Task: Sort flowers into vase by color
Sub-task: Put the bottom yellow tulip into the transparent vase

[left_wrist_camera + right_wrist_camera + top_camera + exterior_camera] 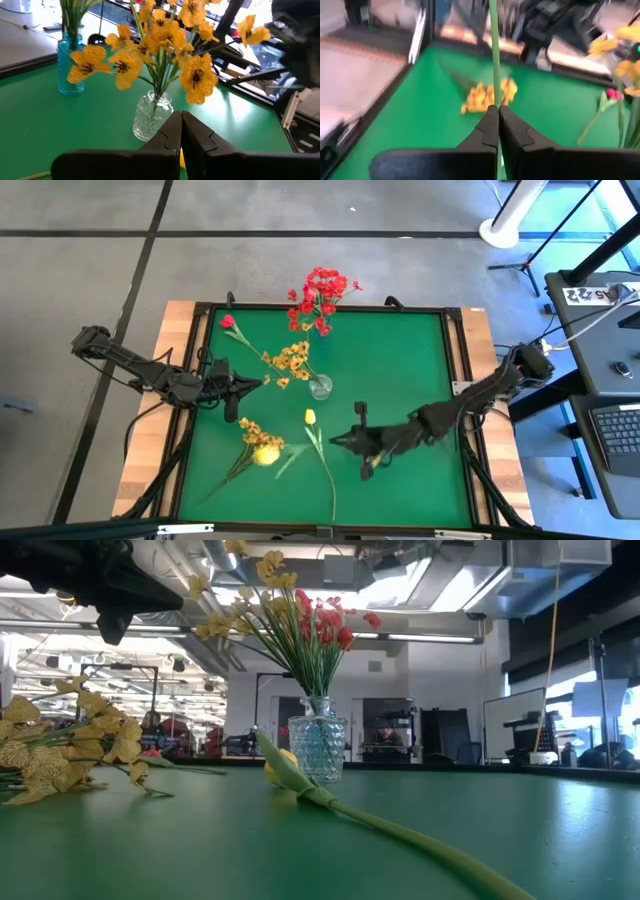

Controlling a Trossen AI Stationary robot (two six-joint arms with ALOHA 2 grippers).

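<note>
A clear vase holds a yellow-orange spray. Beyond it a blue vase holds red blossoms. A single yellow bloom has a long green stem running toward the near edge, and my right gripper is shut on another stem. More yellow flowers lie on the mat at the near left. A single red bloom shows at the far left. My left gripper is shut and empty, just left of the clear vase. My right gripper pinches this other green stem between its two fingers, coming from the table's right and slanting slightly down. The fingers lie across the stem, which runs up out of the right wrist view. In the low view the single yellow bloom rests on the mat.
A black frame rims the green mat, with wooden table edges outside it. Bare mat lies between the vases and the right rim. A desk with a keyboard stands off the table's right side.
</note>
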